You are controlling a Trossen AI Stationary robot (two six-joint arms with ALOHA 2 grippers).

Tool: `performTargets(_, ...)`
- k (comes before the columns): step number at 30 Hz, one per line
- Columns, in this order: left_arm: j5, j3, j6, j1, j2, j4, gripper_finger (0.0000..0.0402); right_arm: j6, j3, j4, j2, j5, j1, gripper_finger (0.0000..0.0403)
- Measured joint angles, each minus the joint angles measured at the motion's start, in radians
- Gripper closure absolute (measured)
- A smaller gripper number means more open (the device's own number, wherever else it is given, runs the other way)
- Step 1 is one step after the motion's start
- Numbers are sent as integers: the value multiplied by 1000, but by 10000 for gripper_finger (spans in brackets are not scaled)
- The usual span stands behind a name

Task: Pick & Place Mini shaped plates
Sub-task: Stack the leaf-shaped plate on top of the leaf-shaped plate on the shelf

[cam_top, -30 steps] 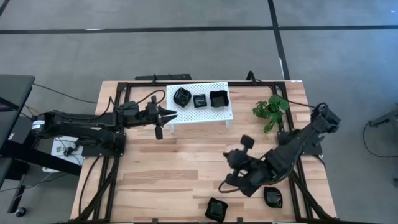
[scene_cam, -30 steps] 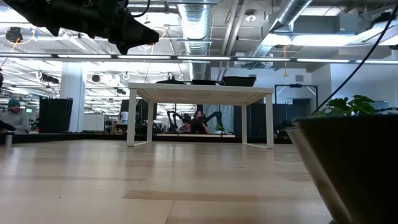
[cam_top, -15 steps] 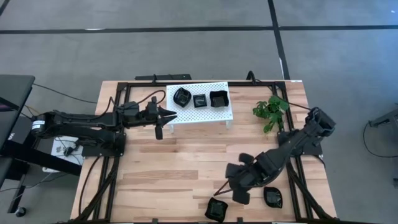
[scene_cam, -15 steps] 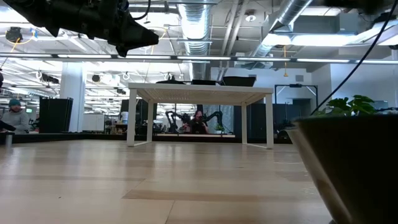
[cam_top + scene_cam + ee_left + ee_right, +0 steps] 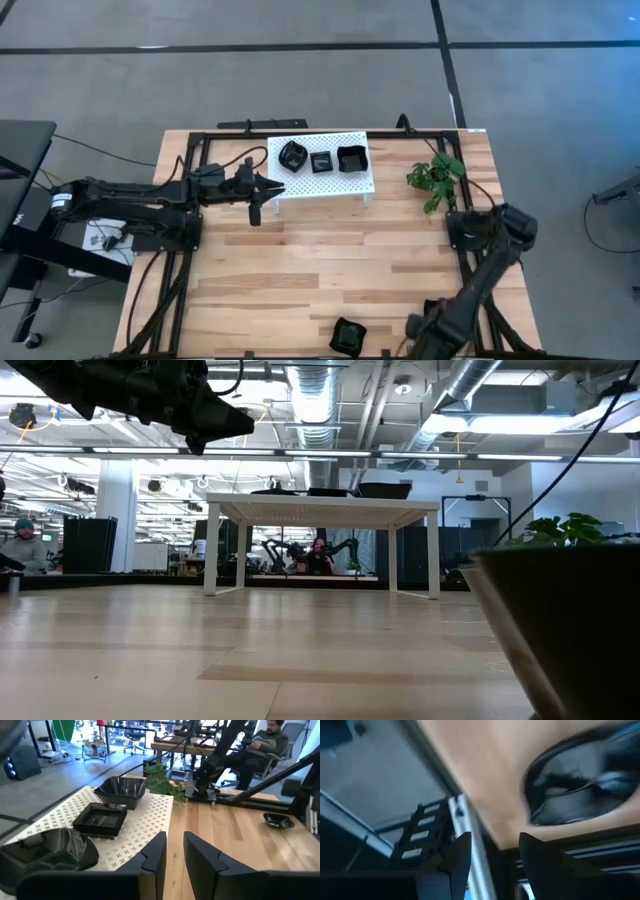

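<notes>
Three mini shaped plates, glossy black, rest on the white perforated rack at the far middle: a rounded one, a flat square one and a deeper square one. Another plate lies on the wood at the near edge. My left gripper hovers level at the rack's left end, open with a narrow gap and nothing in it. My right gripper is low at the near right edge, open, beside a blurred black plate that it does not touch.
A small green leafy plant stands at the far right, near the right arm's base. Black frame rails run along the table's sides. A large dark shape fills the low view's right side. Bare wood lies in the table's middle.
My right arm has swung from the middle right of the table toward the near edge and tipped downward, so that it now covers the near-right plate in the high view. The left arm and the plates on the rack have kept still.
</notes>
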Motion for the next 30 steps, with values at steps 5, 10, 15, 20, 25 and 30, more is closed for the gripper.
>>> performTargets(5, 0, 0, -16, 0, 0, 0, 334, 26, -1, -7, 86, -22, 54, 247)
performTargets(10, 0, 0, -57, 0, 0, 6, 334, -31, 0, -122, 131, -13, 47, 244)
performTargets(15, -1, 0, -68, 0, 0, 10, 334, -105, -29, -115, 143, -14, 30, 242)
performTargets(20, -1, 0, -68, 0, 0, 12, 334, -106, -56, -71, 144, -15, 24, 256)
performTargets(25, -1, 0, -68, 0, 0, 12, 334, -106, -58, -39, 143, -18, 4, 311)
performTargets(30, -1, 0, -69, 0, 0, 12, 334, -117, -57, -2, 141, -29, -29, 391)
